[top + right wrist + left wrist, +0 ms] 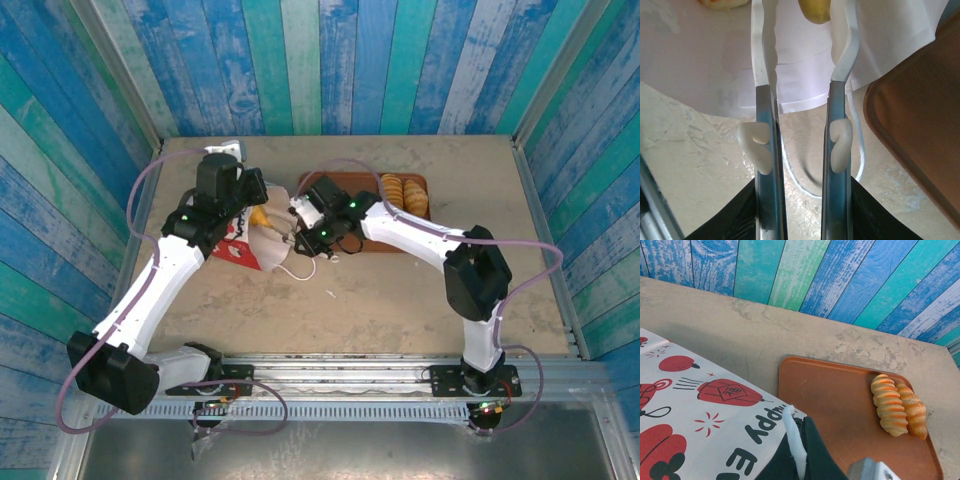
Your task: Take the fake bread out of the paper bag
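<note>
Bag [250,248] down on its side: white paper, red prints, mouth gaping toward three o'clock, loop handle [300,268] trailing at its five. Deep inside, a yellow piece [815,10] and an orange one [722,2] peek out. Two ridged golden croissants [403,195] lie touching, well out at the bag's two o'clock.

Both the left arm [150,290] and the right arm [420,235] are smooth white shells broken by chunky black joint housings, with small green lights [185,217] glowing on the joints behind the jaws and a lilac cable [545,260] looping loose along each one. The right gripper [802,30] has two slim blue-grey metal fingers [765,165] that turn white and wavy-edged toward the tips, each carrying a cream hook-shaped lump [756,145] just behind that white part. The left gripper [796,440] looks dark, nearly black-green, with a white strip along its tip.
</note>
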You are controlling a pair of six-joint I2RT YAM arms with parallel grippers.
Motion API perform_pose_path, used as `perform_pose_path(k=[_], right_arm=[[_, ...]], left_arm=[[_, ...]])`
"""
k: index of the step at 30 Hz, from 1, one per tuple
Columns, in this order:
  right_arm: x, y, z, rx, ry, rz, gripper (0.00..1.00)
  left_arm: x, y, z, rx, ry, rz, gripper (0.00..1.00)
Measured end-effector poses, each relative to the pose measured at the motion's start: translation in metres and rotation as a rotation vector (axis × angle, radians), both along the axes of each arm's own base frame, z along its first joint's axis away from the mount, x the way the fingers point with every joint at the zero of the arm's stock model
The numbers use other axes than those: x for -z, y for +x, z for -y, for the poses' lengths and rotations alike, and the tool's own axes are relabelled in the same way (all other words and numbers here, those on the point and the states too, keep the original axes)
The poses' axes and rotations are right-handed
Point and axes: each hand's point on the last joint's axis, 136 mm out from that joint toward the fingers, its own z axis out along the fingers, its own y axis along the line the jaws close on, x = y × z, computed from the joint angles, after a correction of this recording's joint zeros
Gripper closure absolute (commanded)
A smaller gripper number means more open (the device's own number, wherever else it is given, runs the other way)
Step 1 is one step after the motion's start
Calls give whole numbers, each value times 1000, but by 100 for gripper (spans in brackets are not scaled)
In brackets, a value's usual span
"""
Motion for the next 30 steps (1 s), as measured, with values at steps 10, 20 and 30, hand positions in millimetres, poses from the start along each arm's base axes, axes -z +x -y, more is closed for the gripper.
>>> perform_pose_path(k=[10,20,30], right_arm=[[-4,9,10,40,-5,5,52],[-7,39,-9,25,-53,104,51],[16,37,-19,5,-94,75,61]], left_arm=[[-5,1,5,19,-29,13,100],[-5,1,7,23,-45,11,100],[-6,1,7,19,-55,12,100]])
